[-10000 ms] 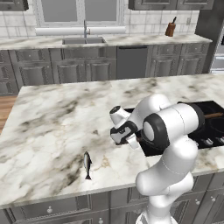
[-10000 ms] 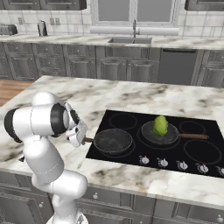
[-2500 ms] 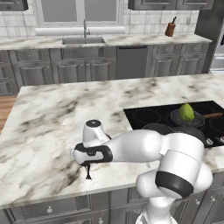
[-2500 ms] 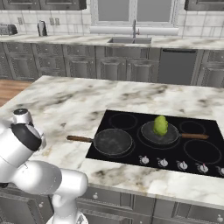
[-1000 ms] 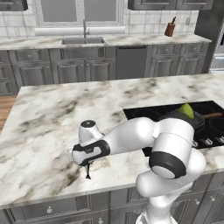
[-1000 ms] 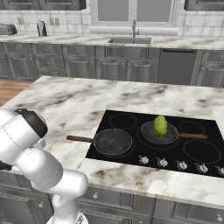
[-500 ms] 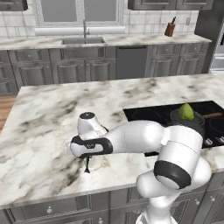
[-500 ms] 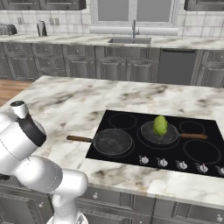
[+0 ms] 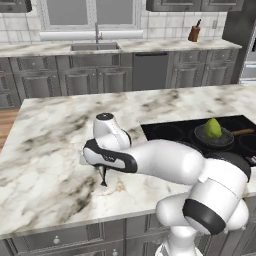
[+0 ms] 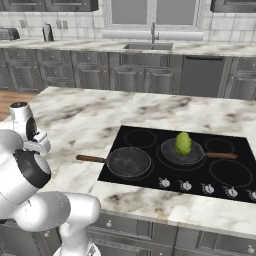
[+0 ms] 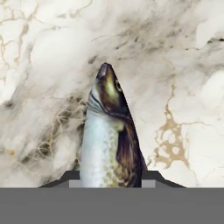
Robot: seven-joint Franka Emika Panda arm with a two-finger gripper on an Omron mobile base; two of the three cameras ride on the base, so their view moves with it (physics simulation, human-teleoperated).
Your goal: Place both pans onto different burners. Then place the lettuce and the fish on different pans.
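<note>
From the left base view, the arm is reaching out low over the marble worktop, with the end effector pointing down and a thin dark fish hanging beneath it, its tip at or just above the stone; whether it is touching is hard to tell. Farther right, on the cooktop, a pan is sitting with the lettuce in it. The right base view is showing both pans side by side on the cooktop: the near-left pan is lying empty on a burner, its wooden handle pointing left over the worktop, while the other pan is carrying the yellow-green lettuce, its handle pointing right. The hand view is giving the close look: the fish is rising between the finger tips, head away from the camera, pale silver belly on one side, dark brownish back on the other, olive head, with the veined worktop behind it. The end effector is clenching the fish.
</note>
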